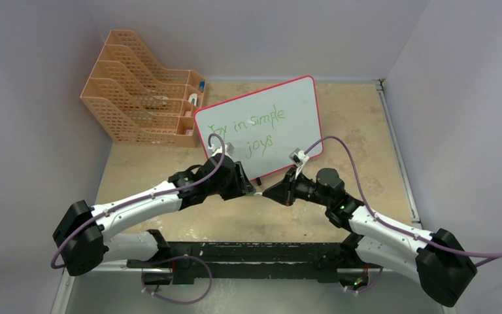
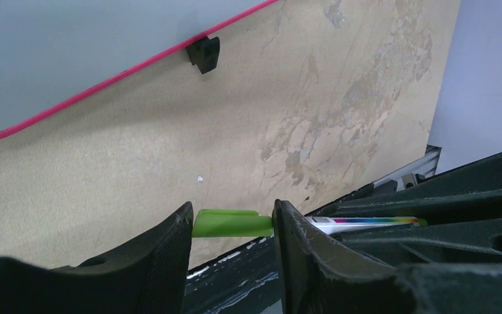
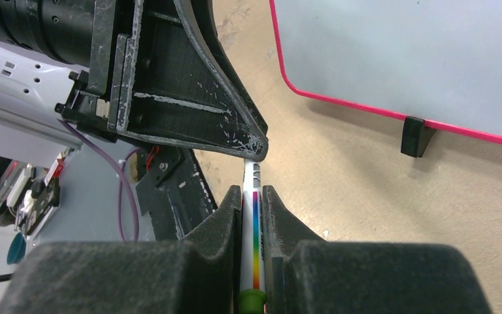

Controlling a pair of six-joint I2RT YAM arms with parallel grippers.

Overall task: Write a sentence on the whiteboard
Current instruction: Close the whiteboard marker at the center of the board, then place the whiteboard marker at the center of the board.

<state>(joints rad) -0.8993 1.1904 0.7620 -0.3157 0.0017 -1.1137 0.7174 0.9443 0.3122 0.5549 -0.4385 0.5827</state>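
The whiteboard [image 1: 287, 98] with a pink-red frame stands at the back centre, and the green sentence [image 1: 251, 121] "Joy in simple joys" is on it in two lines. My right gripper [image 1: 266, 194] [image 3: 253, 190] is shut on a white marker [image 3: 255, 229] with a rainbow stripe, which points at my left gripper [image 1: 253, 190]. In the left wrist view the marker's green cap [image 2: 229, 224] lies across the gap of my partly closed left gripper [image 2: 232, 209], and the marker body [image 2: 366, 222] runs off behind the right finger. That finger hides where cap and body meet.
An orange file organizer [image 1: 144, 98] stands at the back left, touching the board's corner. The board's black stand feet [image 2: 204, 52] [image 3: 417, 136] rest on the tan table just beyond the grippers. A metal rail [image 1: 395, 150] runs along the table's right edge.
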